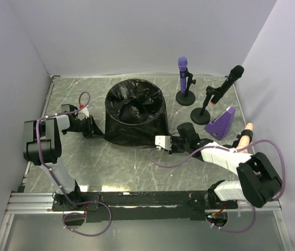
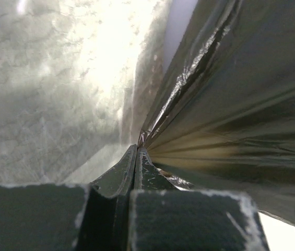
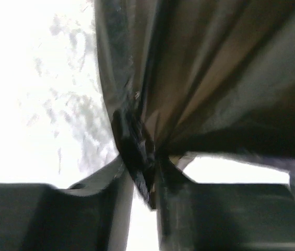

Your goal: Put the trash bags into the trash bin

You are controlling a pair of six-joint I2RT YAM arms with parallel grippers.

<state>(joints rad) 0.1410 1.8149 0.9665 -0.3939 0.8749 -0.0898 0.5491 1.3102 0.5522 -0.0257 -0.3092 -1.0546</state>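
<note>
A black trash bag [image 1: 134, 104] is draped over a round shape in the middle of the table, its mouth open upward. The trash bin is hidden under the bag. My left gripper [image 1: 100, 133] is low at the bag's left side, shut on a fold of the bag's film [image 2: 231, 78]; its jaws meet on that fold in the left wrist view [image 2: 137, 149]. My right gripper [image 1: 169, 137] is low at the bag's right side, shut on a bunched piece of the bag [image 3: 215, 68] in the right wrist view [image 3: 144, 167].
A purple microphone on a stand [image 1: 183, 70] and a black microphone on a stand [image 1: 225, 86] are at the back right. A purple wedge-shaped object [image 1: 221, 123] and a peach-coloured item [image 1: 245, 135] lie by the right wall. Walls enclose the table [image 1: 84, 167].
</note>
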